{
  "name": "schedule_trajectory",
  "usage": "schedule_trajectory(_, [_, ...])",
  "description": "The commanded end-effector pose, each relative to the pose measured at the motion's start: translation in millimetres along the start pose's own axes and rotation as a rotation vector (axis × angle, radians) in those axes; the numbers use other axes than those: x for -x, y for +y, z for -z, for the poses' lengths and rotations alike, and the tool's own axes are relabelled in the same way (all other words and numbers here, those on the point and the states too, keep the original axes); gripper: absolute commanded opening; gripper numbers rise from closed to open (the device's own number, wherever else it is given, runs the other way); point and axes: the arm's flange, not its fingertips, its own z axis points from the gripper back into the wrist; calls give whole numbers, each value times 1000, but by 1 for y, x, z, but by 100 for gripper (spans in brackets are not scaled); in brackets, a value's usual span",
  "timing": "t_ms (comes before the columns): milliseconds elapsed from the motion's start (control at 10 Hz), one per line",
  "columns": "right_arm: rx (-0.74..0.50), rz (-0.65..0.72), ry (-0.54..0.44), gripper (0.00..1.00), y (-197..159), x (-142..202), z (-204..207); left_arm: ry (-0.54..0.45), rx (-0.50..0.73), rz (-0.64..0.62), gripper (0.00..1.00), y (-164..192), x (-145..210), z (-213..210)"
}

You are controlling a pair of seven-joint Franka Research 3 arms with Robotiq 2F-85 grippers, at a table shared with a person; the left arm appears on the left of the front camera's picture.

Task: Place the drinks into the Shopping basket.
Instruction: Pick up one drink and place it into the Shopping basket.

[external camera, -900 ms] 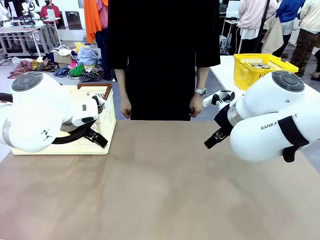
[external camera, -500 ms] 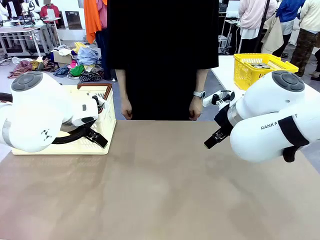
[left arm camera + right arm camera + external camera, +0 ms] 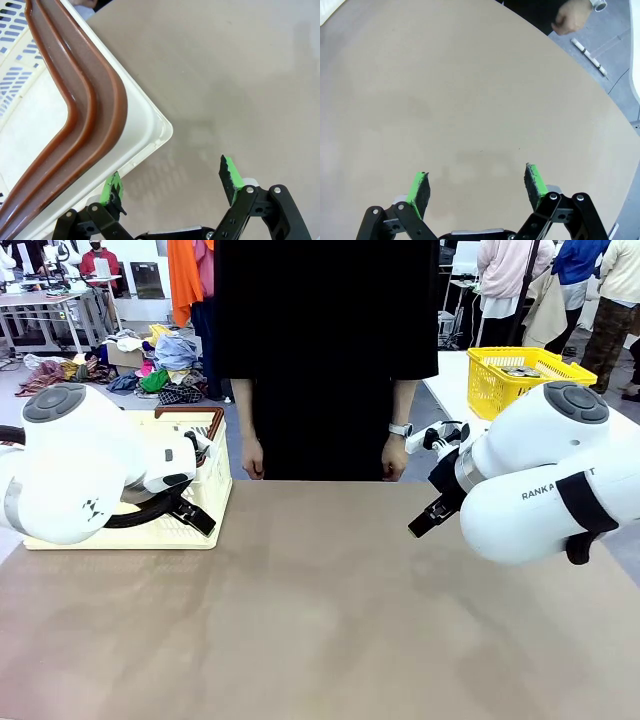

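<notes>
The drinks are out of view. The Shopping basket [image 3: 205, 490], cream-white with a brown rim, stands at the table's left side, partly behind my left arm. In the left wrist view its corner [image 3: 150, 125] and brown handles [image 3: 85, 95] lie right under my left gripper [image 3: 171, 176], which is open and holds nothing, one finger over the basket's rim. My right gripper [image 3: 476, 181] is open over bare table, nothing between its pads. In the front view the left gripper [image 3: 192, 512] hangs by the basket, and the right gripper [image 3: 432, 515] hangs at the right.
A person in black stands at the far edge, hands [image 3: 392, 453] hanging at their sides; one hand [image 3: 572, 17] shows in the right wrist view. A yellow mesh basket [image 3: 500, 390] sits on another table at the back right, its contents unclear. The brown tabletop [image 3: 320, 620] stretches between the arms.
The person's hand on the right has shifted slightly. Both arms and the basket have stayed still.
</notes>
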Motion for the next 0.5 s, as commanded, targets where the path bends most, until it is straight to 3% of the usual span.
schedule_trajectory(0, [0, 1, 0, 100, 0, 0, 0, 0, 0, 0, 100, 0, 0, 0])
schedule_trajectory(400, [0, 1, 0, 100, 0, 0, 0, 0, 0, 0, 100, 0, 0, 0])
